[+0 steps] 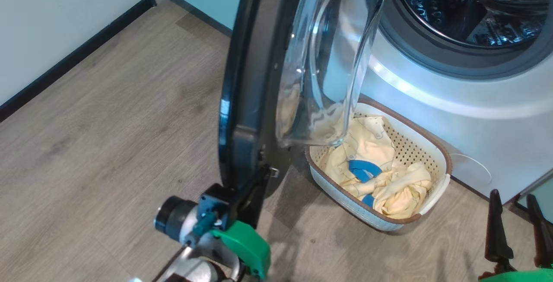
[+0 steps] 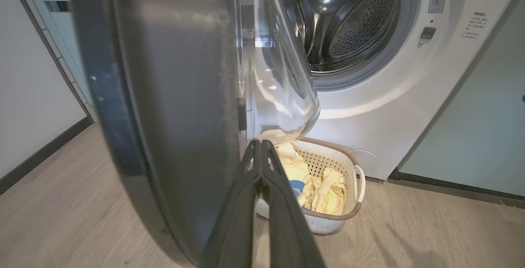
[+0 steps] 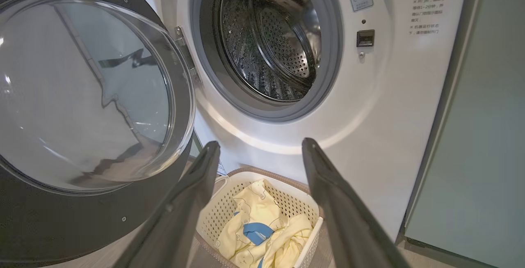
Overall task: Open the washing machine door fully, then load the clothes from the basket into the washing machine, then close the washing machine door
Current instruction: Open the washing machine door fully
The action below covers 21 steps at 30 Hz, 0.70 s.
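Washing machine door (image 1: 242,100) swung out, edge-on in head view, glass bowl bulging toward 3 o'clock, overhanging near corner of basket (image 1: 436,148). Left gripper (image 1: 263,174) at 7 o'clock: fingers pressed together, nothing between, tips at door's lower rim. Right gripper (image 1: 514,198) at 4 o'clock: fingers spread wide, empty, apart from basket. Basket on wood floor (image 1: 108,122), just beside washing machine (image 1: 432,100) front, under drum (image 1: 466,5) mouth. Clothes (image 1: 376,144) heaped inside, cream with blue patches. Pale green cabinet (image 3: 484,136) at washer's 3 o'clock.
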{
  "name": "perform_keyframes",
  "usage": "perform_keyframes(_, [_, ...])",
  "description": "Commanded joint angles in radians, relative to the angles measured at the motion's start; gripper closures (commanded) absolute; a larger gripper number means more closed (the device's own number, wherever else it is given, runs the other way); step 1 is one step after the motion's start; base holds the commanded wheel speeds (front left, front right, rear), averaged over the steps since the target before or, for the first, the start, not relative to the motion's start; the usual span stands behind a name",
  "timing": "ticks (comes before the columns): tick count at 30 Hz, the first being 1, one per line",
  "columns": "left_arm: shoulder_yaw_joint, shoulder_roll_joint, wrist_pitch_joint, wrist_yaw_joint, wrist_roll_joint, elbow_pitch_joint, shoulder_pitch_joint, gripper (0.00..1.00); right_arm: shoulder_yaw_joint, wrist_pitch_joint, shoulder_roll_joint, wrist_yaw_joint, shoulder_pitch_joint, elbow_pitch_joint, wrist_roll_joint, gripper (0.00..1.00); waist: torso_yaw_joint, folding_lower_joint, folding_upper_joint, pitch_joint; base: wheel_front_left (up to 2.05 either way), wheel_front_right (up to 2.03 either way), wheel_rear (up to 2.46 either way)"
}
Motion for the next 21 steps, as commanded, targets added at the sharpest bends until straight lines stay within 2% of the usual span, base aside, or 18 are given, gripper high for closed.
perform_keyframes(1, [0.056,0.018,-0.013,0.01,-0.005,-0.021,-0.035,1.0,0.018,-0.006,-0.013,0.004,-0.027,-0.032,-0.007,0.0,0.001,0.0,0.0,0.0,0.0,0.0,0.0])
perform_keyframes(11, [0.156,0.056,-0.089,0.021,-0.045,0.077,-0.078,1.0,0.023,-0.006,-0.013,0.004,-0.028,-0.031,-0.022,0.0,-0.014,0.0,0.0,-0.001,0.0,0.0,0.0])
perform_keyframes(21, [0.235,0.096,-0.193,-0.009,-0.088,0.24,-0.15,1.0,0.019,-0.006,-0.013,0.004,-0.024,-0.036,-0.035,0.0,-0.031,0.0,0.0,0.004,0.0,0.0,0.0])
